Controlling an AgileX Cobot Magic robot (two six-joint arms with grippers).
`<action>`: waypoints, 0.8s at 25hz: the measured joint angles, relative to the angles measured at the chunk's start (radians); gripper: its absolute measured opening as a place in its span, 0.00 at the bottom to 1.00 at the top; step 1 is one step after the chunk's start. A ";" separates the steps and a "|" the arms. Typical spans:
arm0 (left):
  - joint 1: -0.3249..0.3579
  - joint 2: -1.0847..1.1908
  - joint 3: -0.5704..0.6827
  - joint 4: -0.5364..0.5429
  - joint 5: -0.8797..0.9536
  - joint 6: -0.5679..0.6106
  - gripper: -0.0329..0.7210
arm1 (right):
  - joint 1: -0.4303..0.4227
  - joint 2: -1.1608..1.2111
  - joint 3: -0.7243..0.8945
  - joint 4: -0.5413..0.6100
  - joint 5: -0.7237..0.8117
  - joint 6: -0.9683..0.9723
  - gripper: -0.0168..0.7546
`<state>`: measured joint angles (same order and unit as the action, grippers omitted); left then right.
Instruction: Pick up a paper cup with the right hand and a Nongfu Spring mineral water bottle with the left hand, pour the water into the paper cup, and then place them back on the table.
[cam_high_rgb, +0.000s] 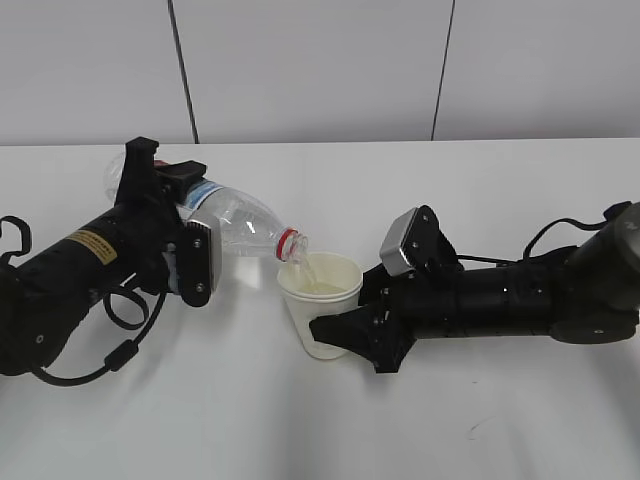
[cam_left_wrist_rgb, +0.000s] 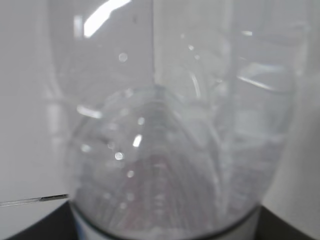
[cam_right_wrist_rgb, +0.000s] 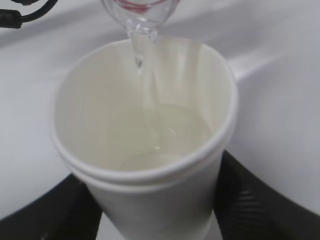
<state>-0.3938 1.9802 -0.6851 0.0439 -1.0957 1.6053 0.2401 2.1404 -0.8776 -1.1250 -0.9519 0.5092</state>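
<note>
The clear Nongfu Spring mineral water bottle (cam_high_rgb: 240, 222) lies tilted, its red neck ring over the paper cup (cam_high_rgb: 322, 310). My left gripper (cam_high_rgb: 185, 245) is shut on the bottle's body; up close the bottle (cam_left_wrist_rgb: 165, 150) fills the left wrist view. A thin stream of water (cam_right_wrist_rgb: 140, 55) falls from the bottle mouth (cam_right_wrist_rgb: 142, 12) into the cup (cam_right_wrist_rgb: 150, 150), which holds a shallow pool of water (cam_right_wrist_rgb: 170, 135). My right gripper (cam_high_rgb: 350, 335) is shut on the cup's lower wall, black fingers (cam_right_wrist_rgb: 250, 200) on both sides, cup held a little above the table (cam_high_rgb: 320, 430).
The white table (cam_high_rgb: 500, 190) stretches all round both arms, with a pale wall behind. A looped black cable (cam_high_rgb: 120, 330) hangs under the left arm. A small dark scuff mark (cam_high_rgb: 480, 425) lies on the tabletop at the front right.
</note>
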 joint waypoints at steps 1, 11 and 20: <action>0.000 0.000 0.000 0.000 -0.001 0.000 0.50 | 0.000 0.000 0.000 0.000 0.000 0.000 0.62; 0.000 0.000 0.000 0.000 -0.008 0.000 0.50 | 0.000 0.000 0.000 0.000 0.000 0.000 0.62; 0.000 0.000 0.000 0.000 -0.010 -0.031 0.50 | 0.000 0.000 0.000 0.000 -0.013 -0.015 0.62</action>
<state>-0.3938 1.9802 -0.6851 0.0439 -1.1056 1.5748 0.2401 2.1404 -0.8776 -1.1250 -0.9645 0.4943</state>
